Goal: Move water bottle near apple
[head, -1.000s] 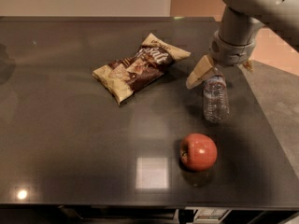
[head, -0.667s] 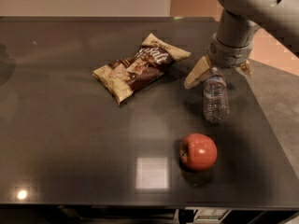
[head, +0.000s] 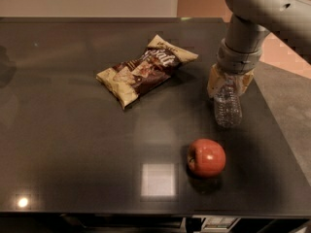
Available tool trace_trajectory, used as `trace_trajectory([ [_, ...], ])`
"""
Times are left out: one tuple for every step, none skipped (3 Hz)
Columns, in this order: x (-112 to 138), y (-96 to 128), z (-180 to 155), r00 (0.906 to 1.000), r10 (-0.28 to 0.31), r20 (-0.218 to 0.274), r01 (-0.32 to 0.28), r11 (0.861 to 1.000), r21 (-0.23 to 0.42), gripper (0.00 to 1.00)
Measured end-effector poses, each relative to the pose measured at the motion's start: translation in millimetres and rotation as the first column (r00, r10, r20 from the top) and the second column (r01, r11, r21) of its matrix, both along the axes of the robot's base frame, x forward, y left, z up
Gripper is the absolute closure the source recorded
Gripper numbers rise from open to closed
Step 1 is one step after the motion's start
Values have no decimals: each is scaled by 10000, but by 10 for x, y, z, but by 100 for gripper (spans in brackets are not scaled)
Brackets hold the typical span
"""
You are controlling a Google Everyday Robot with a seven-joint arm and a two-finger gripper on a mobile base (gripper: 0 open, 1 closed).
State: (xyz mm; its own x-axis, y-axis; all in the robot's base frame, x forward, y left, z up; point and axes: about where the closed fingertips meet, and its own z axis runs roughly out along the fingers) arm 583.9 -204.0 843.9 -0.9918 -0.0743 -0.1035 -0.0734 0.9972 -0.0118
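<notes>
1. Gripper [head: 229, 85]: two cream-coloured fingers [head: 214, 83] on a thick grey robot arm [head: 241, 38]. It is hanging over the right side of the dark glossy table [head: 73, 144], pointing down. The fingers are sitting one on each side of item 2 and closing around its upper part, but they are still about half open and not yet holding it.

2. Small clear ribbed plastic water bottle [head: 228, 109]: lying on its side on the table, directly under the gripper. Its top end is tucked between the fingers, so the cap is hidden. The lower body is sticking out below the fingertips, toward the front edge.

3. Round red-orange shiny apple [head: 206, 158]: resting on the table in front of the bottle and a little to the left. It is near the bottle but not touching it, w/ a strip of bare tabletop between them. The stem dimple is facing left.

4. Crinkled cream-and-brown snack bag [head: 146, 69]: lying flat toward the back-centre, left of the gripper and well apart from the apple.

5. Pale square light reflection [head: 158, 179]: showing on the tabletop just beside the apple, on its left.
</notes>
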Motion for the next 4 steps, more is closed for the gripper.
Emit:
trace_trajectory([
  [-7,24,-4,9998,162,-79,-161,9997,174,67],
  [-14,51,13,9992,403,-84,-401,9988,291,90],
  [-39,154,63,9885,1510,87,-1512,9863,662,100],
  [-97,388,123,9400,3375,506,-3412,9319,1229,100],
])
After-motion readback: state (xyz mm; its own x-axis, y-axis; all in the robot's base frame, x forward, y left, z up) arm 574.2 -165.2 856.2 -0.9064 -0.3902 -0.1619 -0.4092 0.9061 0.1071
